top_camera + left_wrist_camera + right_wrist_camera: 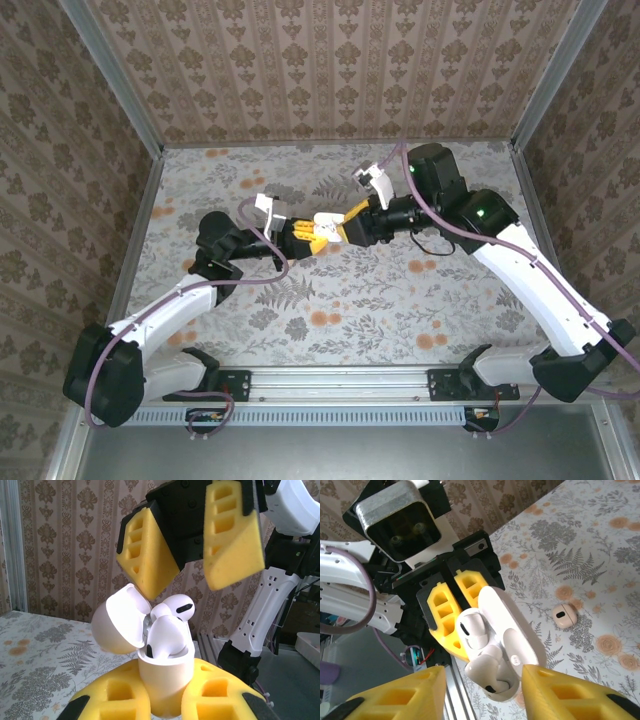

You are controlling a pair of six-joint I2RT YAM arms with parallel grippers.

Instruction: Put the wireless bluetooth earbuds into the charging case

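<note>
Now, nearest in the left wrist view, the left gripper (167, 700) is clamped on the lower body of the charging case (165, 680). One yellow foam finger presses each side of it and holds it upright off the table.

The case's lid (117, 627) is hinged open and leans away to one side of the case's mouth. The wireless bluetooth earbuds (167, 635) both stand in that mouth with their rounded heads above the rim. One sits lower against the front edge. The other, which has a dark oval patch (176, 609), rises higher just behind it, next to the open lid.

Just beyond the case hangs the right gripper (192, 580), pointing toward the earbuds. Its two yellow fingers are spread wider than the case and grip nothing. One finger tip is close above the lid, and the other is clear of the case on the far side.

Farther off, in the right wrist view, a small round tan piece (564, 615) lies on the floral table (600, 540), well apart from the case. Patterned wallpaper (60, 545) closes the scene behind the case.
</note>
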